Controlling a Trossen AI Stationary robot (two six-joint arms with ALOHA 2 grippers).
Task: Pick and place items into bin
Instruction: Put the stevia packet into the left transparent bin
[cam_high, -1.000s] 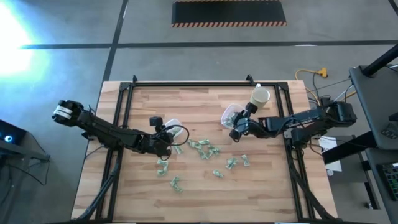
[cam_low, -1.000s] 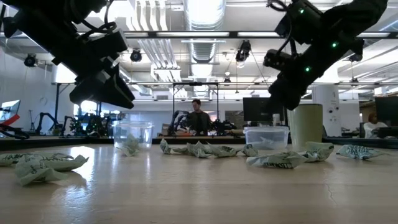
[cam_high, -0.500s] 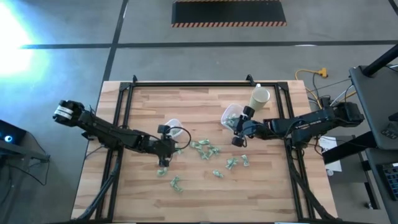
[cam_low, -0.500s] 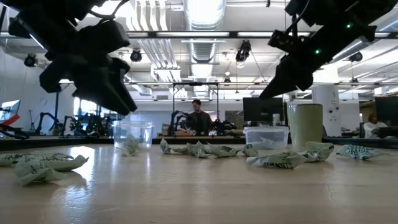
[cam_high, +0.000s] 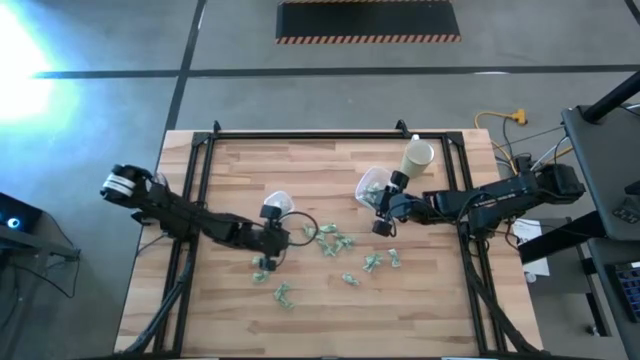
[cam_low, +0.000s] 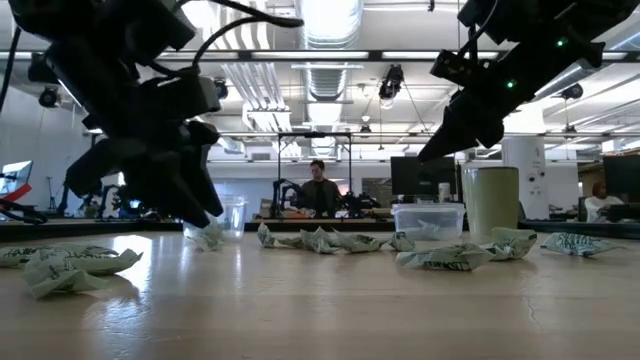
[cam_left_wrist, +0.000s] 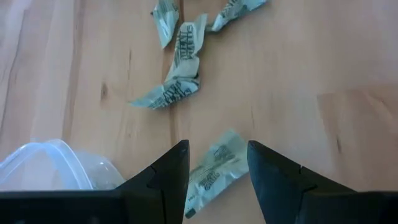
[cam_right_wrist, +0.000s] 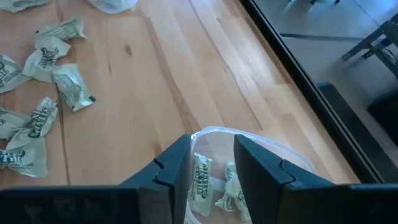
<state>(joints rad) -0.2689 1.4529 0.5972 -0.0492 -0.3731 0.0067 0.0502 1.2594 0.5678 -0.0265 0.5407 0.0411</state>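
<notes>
High view: a wooden table (cam_high: 230, 170) fills the middle of the frame, with both arms reaching inward. The left gripper (cam_high: 266, 258) sits left of centre, over a green-and-white packet (cam_high: 262, 270) at the left end of the scattered candies (cam_high: 335, 243). Just above it in the frame lies a clear tub (cam_high: 277, 204). More candies spread across the lower middle of the table, one (cam_high: 283, 295) alone toward the bottom.

Left wrist view: the two dark fingers (cam_left_wrist: 174, 177) stand apart, nothing between them held; a packet (cam_left_wrist: 214, 171) lies flat on the wood in the gap, and others (cam_left_wrist: 177, 84) lie further up the frame. A tub rim (cam_left_wrist: 43, 163) shows at lower left.

The right gripper (cam_high: 382, 222) is right of centre in the high view, just below a second tub (cam_high: 369, 184); a cream cup (cam_high: 417, 155) stands upper right of that tub.

Right wrist view: its fingers (cam_right_wrist: 171, 171) are parted, gripping nothing, above the bin (cam_right_wrist: 273, 155) at the bottom centre, which has a few packets (cam_right_wrist: 200, 177) inside. Loose candies (cam_right_wrist: 59, 78) lie at the upper left.

Low view: both grippers hang above the tabletop, the right gripper (cam_low: 440, 145) at upper right, candies (cam_low: 330, 240) in a row across the middle, and a person (cam_low: 318, 190) far behind.
</notes>
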